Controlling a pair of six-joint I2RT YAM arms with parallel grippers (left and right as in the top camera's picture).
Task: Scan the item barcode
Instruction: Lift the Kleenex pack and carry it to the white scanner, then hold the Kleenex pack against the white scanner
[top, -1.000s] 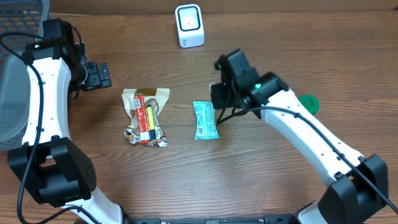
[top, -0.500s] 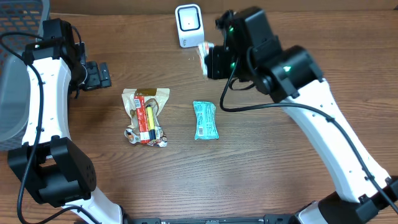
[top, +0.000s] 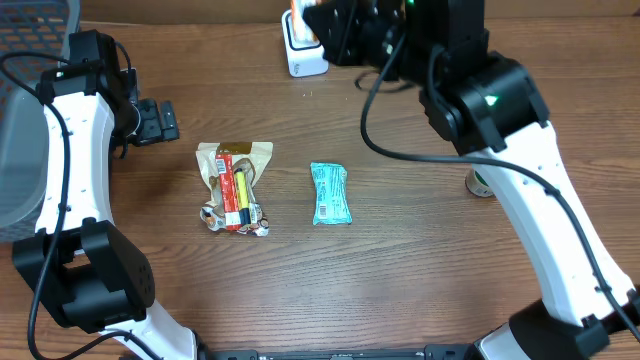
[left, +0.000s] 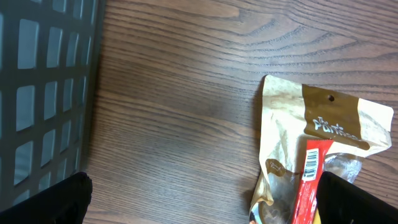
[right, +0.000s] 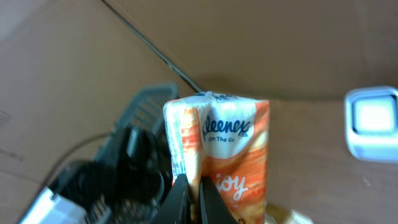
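Wood-grain table (top: 400, 280), flat brown laminate, carried everything. Grey plastic mesh basket (left: 43, 93) with a square-grid wall sat at the far left corner, likely the drop-off for scanned goods. The right arm reached up and across toward the white, rounded, boxy barcode scanner (right: 372, 121) at the table's far edge. The right gripper (right: 189, 186) had its fingers pinched tight on the lower edge of a Kleenex On The Go tissue pack (right: 227, 149), a soft rectangular film pack in orange and white, glossy. The pack hung in the air just beside the scanner, not on the table; I judged it was held there to bring its code before the window (no barcode showed on the face toward the wrist camera). The left gripper (top: 160, 120) hovered by the basket with its fingers spread wide and nothing between them, apparently parked out of the way. On the table lay a crinkled tan foil snack pouch (top: 232, 185) with a red barcoded strip across it, then a teal bar wrapper (top: 330, 193), flat with crimped ends, well apart from the scanner. A small green-and-white object (top: 480, 183) sat half hidden behind the right arm; couldn't identify it.
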